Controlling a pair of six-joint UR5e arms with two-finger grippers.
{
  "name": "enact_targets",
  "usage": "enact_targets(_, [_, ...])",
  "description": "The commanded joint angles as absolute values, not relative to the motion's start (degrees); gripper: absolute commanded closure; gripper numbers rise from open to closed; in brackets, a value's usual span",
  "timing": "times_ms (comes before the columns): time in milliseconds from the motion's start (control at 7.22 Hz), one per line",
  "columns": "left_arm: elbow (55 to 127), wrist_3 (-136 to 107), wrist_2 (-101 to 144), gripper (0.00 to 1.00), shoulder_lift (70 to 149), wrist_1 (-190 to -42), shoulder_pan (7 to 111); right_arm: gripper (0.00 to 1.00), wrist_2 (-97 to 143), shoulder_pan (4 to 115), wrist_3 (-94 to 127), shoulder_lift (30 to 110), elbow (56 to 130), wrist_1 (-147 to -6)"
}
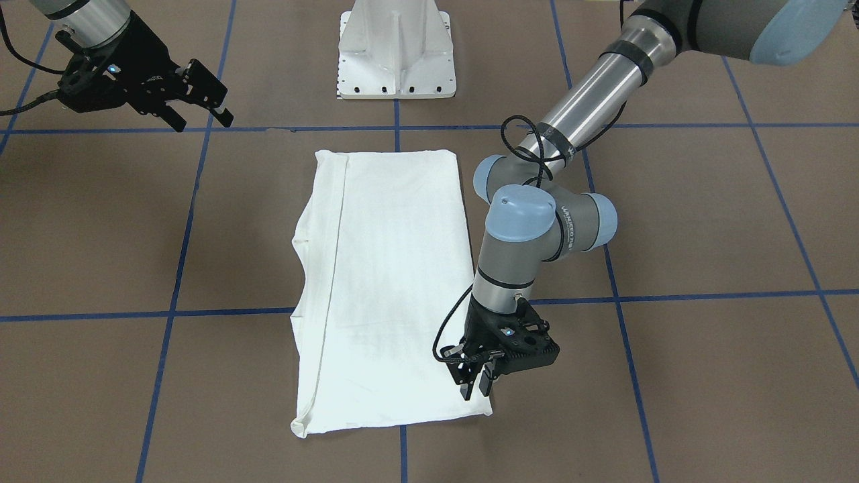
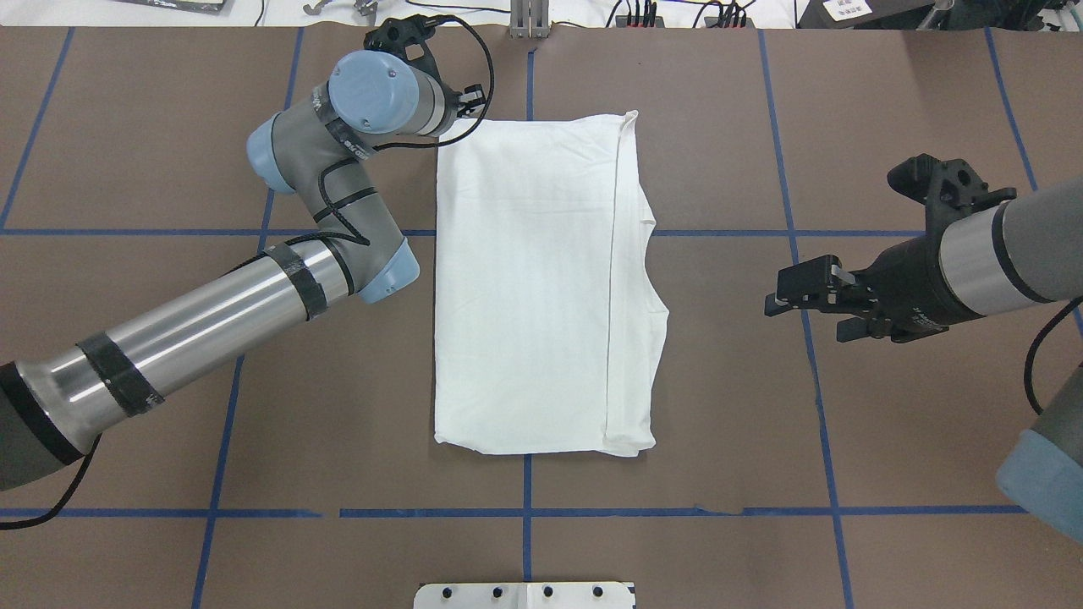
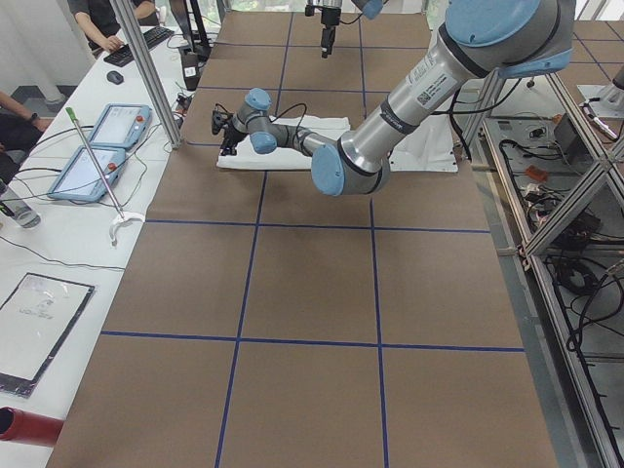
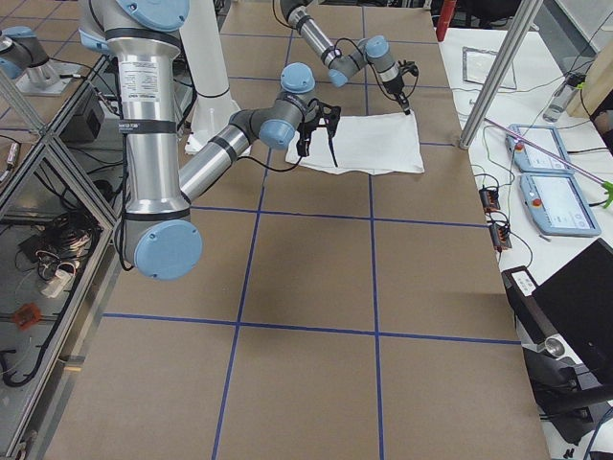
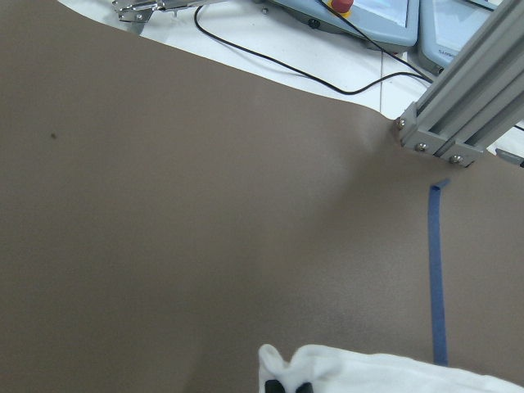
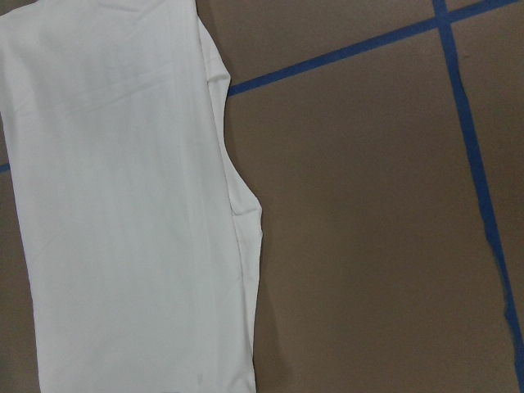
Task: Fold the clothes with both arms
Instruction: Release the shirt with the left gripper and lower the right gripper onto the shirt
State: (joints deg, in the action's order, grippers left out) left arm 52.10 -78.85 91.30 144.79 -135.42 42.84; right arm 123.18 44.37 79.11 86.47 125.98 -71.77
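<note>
The white shirt (image 1: 389, 282) lies flat on the brown table, folded into a long rectangle (image 2: 533, 288), with a narrow folded strip along its right side in the overhead view. My left gripper (image 1: 478, 386) points down at the shirt's far-left corner. In the left wrist view its fingertips (image 5: 274, 385) sit close together with nothing between them, the cloth (image 5: 393, 372) lying below. My right gripper (image 2: 783, 292) is open and empty, held above the table well to the right of the shirt (image 6: 123, 205); it also shows in the front view (image 1: 201, 114).
The white pedestal base (image 1: 396, 50) stands at the robot's side of the table. Blue tape lines (image 2: 525, 512) grid the brown surface. An aluminium post (image 5: 458, 106) and control tablets (image 3: 97, 146) stand just past the table's far edge.
</note>
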Motion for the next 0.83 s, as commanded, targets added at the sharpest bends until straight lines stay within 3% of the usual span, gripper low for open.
enact_targets(0, [53.25,-78.58,93.41,0.00,144.58,-135.18,44.47,0.00,121.48,44.04,76.74,85.43,124.37,-72.42])
enact_targets(139, [56.05,-78.49,98.56,0.00,142.75,-134.13,45.17,0.00,118.59,41.86,75.42,85.43,123.84,-72.60])
enact_targets(416, [76.26,-76.83,102.47,0.00,132.42,-121.37,45.35,0.00,112.62,36.59,71.03,82.03,123.66,-80.98])
enact_targets(693, [96.76,-75.85,103.09,0.00,123.18,-110.52,45.09,0.00,103.31,28.34,71.02,69.33,120.87,-96.51])
